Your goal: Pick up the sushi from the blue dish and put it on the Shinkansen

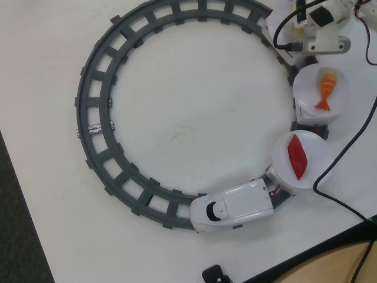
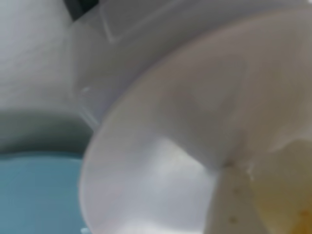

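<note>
In the overhead view the white Shinkansen [image 1: 232, 206] sits on the grey ring track [image 1: 94, 130] at the bottom. It pulls three cars topped with round white plates. One plate [image 1: 281, 168] carries a red flat piece [image 1: 297, 154], another an orange shrimp piece [image 1: 327, 87]. My arm [image 1: 324, 26] comes in at the top right, over the track just behind the shrimp plate. The wrist view is badly blurred. A white plate [image 2: 161, 161] fills it, and the blue dish [image 2: 36, 195] shows at the lower left. A pale cream blur [image 2: 285, 190] at the lower right may be the sushi. The jaws cannot be made out.
Black cables [image 1: 344, 159] run along the right side past the plates to the table's lower right edge. A small black object [image 1: 215, 275] lies near the front edge. Dark floor [image 1: 15, 236] borders the white table on the left.
</note>
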`<act>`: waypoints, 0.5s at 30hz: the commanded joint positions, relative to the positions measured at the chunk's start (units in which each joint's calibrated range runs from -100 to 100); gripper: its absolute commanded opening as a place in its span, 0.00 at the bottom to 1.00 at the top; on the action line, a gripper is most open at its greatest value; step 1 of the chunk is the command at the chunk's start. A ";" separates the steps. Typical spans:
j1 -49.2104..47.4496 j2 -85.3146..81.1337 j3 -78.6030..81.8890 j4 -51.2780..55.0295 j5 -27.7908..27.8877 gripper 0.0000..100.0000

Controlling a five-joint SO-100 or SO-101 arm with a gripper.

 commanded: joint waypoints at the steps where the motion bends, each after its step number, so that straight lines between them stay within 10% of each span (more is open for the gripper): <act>1: -0.20 -6.93 3.40 0.37 -0.26 0.03; 15: -2.14 -14.78 8.16 7.30 -0.47 0.19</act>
